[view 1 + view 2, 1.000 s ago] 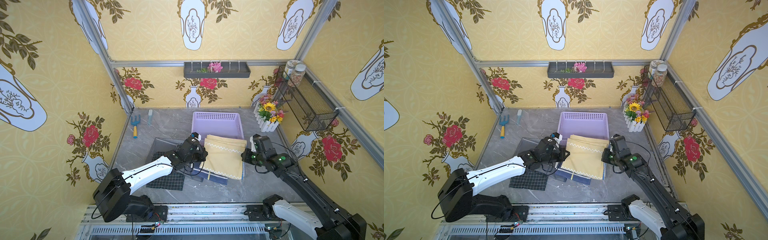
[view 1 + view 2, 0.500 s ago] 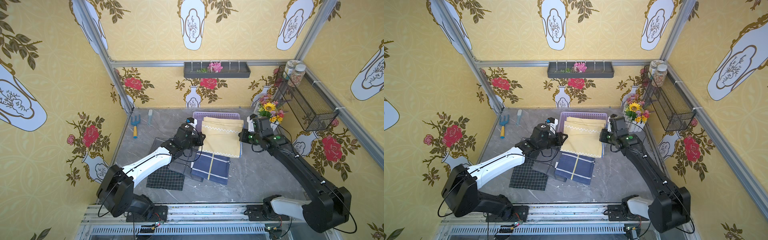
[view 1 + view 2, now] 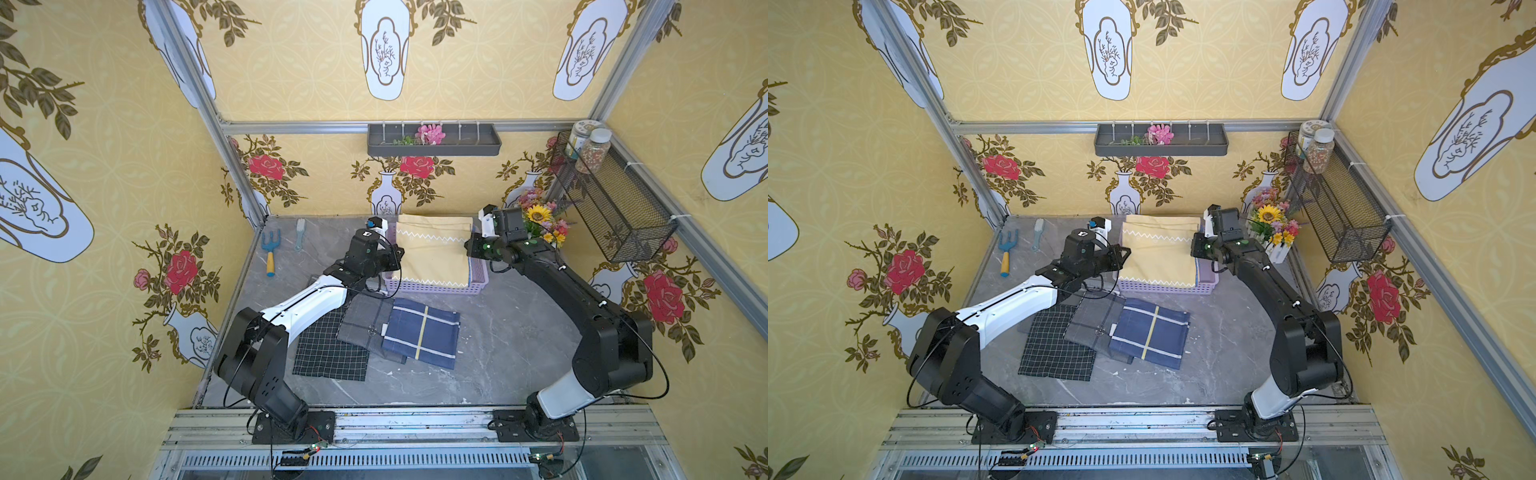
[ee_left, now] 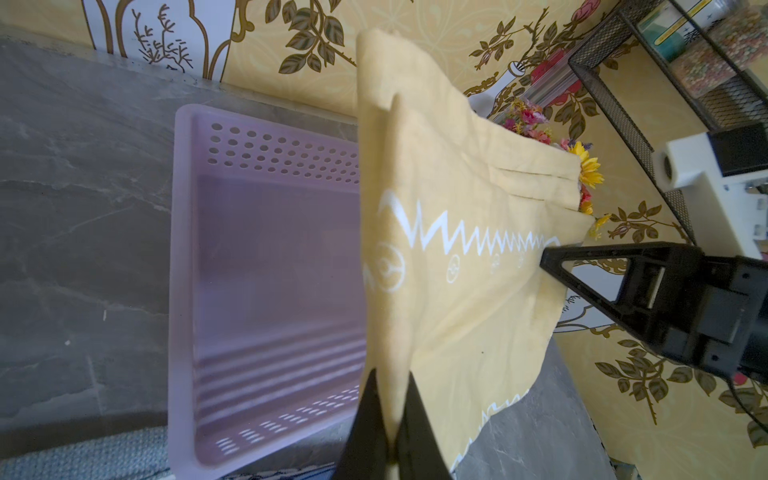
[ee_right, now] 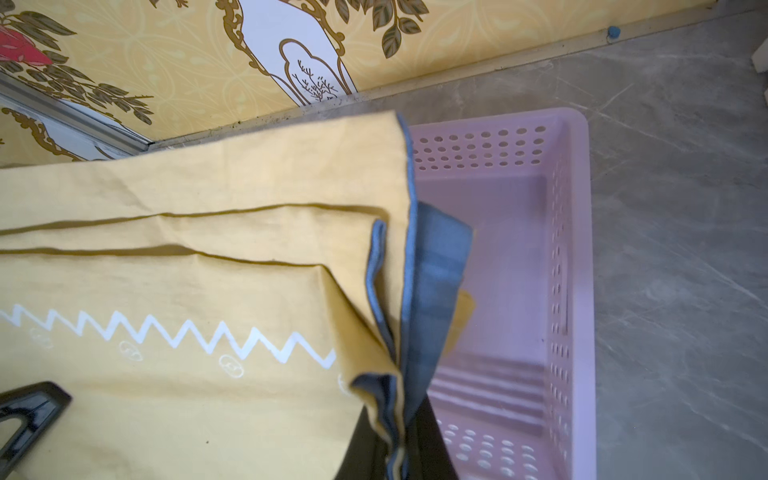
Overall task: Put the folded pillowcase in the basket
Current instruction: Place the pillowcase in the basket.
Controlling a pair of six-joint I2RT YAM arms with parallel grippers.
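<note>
The pillowcase point(image 3: 432, 249) has been carried back over the basket point(image 3: 432, 287), left gripper point(image 4: 390, 399) and right gripper point(image 5: 399, 432) each pinching an edge, ready to lower.

Left arm point(image 3: 307, 303): stretched forward from the bench's near edge; left gripper point(image 3: 397, 254) pinched tight on a pillowcase point(image 3: 432, 257) side edge. Right arm point(image 3: 582, 299): elbow bent, reaching forward; right gripper point(image 3: 469, 249) pinched on the opposite edge.
</note>
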